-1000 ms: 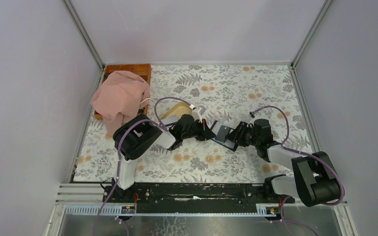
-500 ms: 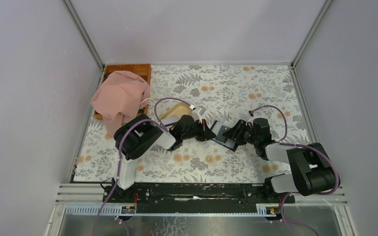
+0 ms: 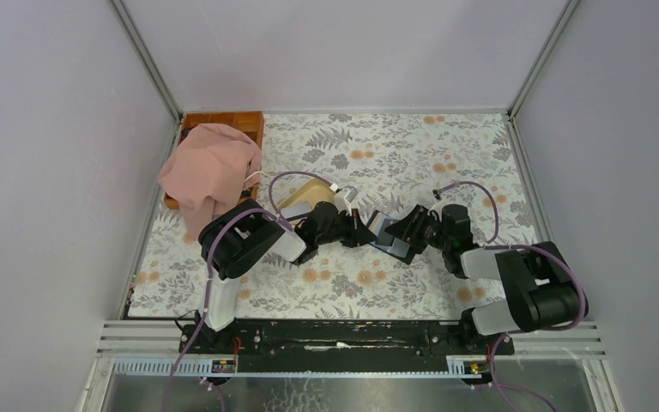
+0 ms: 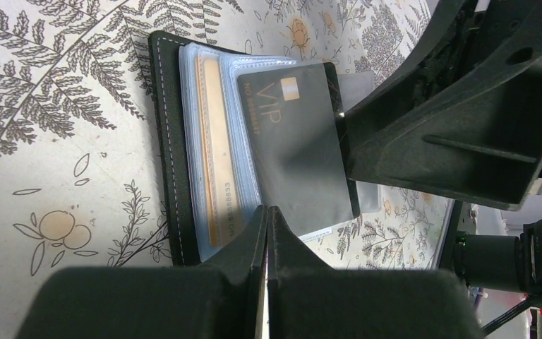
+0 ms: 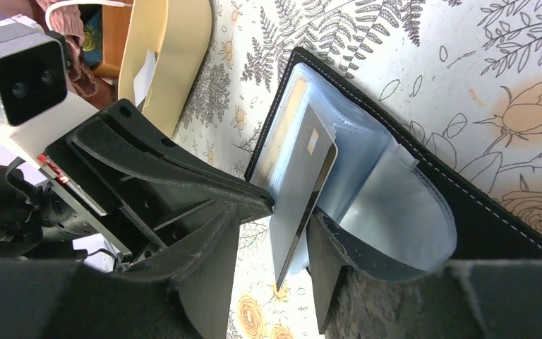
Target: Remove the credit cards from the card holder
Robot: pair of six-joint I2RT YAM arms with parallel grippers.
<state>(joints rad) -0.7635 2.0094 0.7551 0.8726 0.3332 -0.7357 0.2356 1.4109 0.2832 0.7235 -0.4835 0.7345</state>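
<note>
Left gripper (image 4: pixel 267 212) has its two fingers pressed fully together, with the tips over the near edge of the open card holder (image 4: pixel 161 127). I cannot tell if a plastic sleeve is caught between them. The right gripper (image 5: pixel 276 233) reaches in from the opposite side with its jaws apart, one finger on each side of a black card (image 4: pixel 296 148). In the right wrist view the card touches one finger, and a strip of table is visible between the card and the other finger.

The table (image 3: pixel 412 154) has a pattern of grey leaves and orange flowers. At its far left corner a pink cloth (image 3: pixel 208 170) lies heaped over a wooden tray (image 3: pixel 233 120). A beige oval dish (image 3: pixel 307 194) is just beside the left gripper, on its far side.

The card holder lies open near the middle of the table, between the two grippers. Its outside is black with light stitching, and clear bluish sleeves (image 5: pixel 395 205) fan up from it. The black card is partly out of the sleeves and tilted up on its edge. It carries a small gold chip and the letters VIP. An orange card (image 4: pixel 215 134) sits inside a sleeve closer to the holder's stitched edge.
</note>
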